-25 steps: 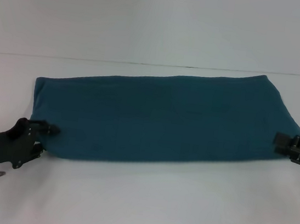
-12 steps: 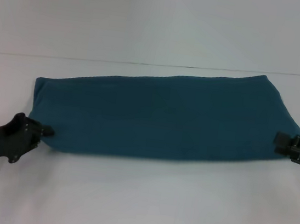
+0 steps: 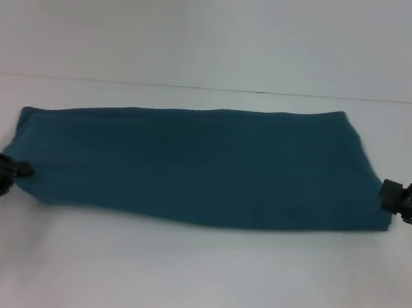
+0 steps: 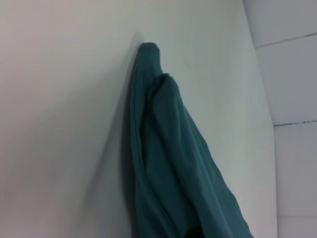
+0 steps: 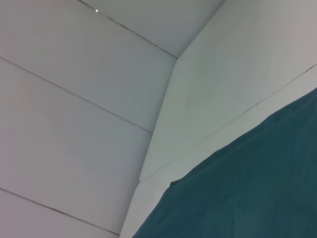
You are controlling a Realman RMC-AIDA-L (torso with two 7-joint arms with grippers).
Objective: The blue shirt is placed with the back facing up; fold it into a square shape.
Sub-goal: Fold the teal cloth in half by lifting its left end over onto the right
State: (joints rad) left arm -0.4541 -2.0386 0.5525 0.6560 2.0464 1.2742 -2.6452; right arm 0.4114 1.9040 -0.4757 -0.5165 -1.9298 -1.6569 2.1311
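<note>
The blue shirt [image 3: 189, 167] lies as a long, narrow folded band across the white table [image 3: 189, 281], plain side up. At the band's left end, my left gripper [image 3: 23, 170] is shut on the near corner. My right gripper [image 3: 386, 197] is at the near right corner and is part open, not holding the cloth. The cloth lies between the two. In the left wrist view the blue shirt [image 4: 168, 158] stretches away in bunched folds. In the right wrist view only an edge of the blue shirt [image 5: 247, 193] shows, and neither wrist view shows fingers.
A white back wall [image 3: 223, 27] rises behind the table, meeting it just beyond the shirt's far edge. Bare table surface lies in front of the shirt, towards me.
My left gripper has moved left, dragging the shirt's left end with it. The band is about as long as before and its right end has slid left. The right gripper has barely moved.
</note>
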